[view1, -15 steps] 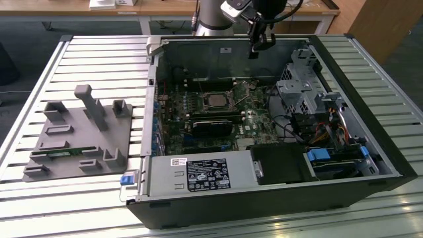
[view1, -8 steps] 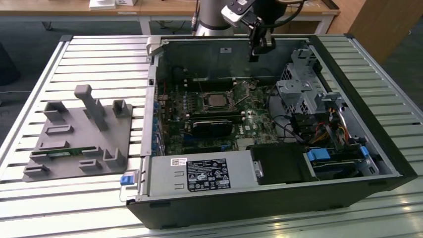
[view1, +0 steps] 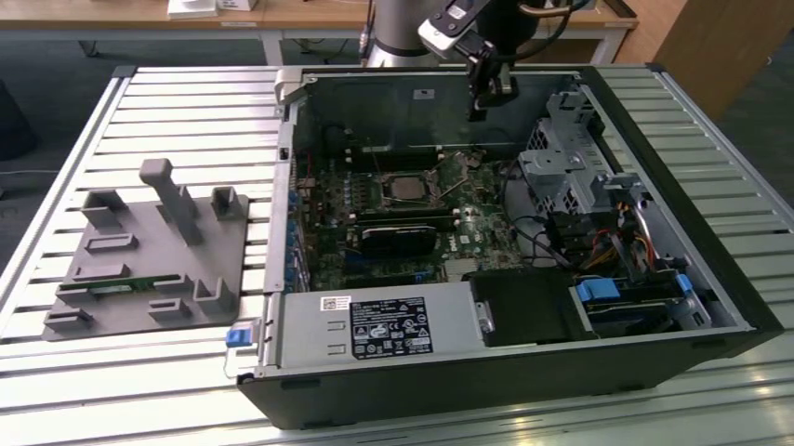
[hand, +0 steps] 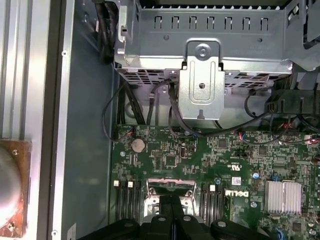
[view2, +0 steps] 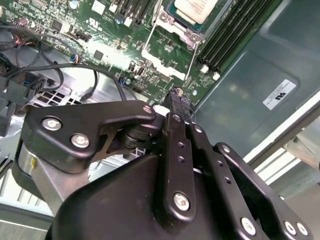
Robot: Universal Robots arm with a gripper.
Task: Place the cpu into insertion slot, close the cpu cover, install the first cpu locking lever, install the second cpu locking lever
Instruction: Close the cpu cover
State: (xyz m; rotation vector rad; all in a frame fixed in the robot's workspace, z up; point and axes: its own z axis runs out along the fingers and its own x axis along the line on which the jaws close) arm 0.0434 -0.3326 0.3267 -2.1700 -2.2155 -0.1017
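Fingers (view2: 175,107) pressed together, seemingly empty, above the motherboard (view2: 100,30). Cpu (view2: 192,7) sits well beyond their tips. Cpu cover (view2: 165,52) lies flipped open between.

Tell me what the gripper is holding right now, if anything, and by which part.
Nothing that shows. The gripper hangs above the motherboard, away from the chip. Its fingers are closed together with nothing between them.

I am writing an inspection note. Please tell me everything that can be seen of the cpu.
The cpu is a flat square chip with a pale silvery-grey metal top. It lies flat in the insertion slot on the green motherboard, uncovered: the cpu cover stands open beside it. The gripper is apart from it.
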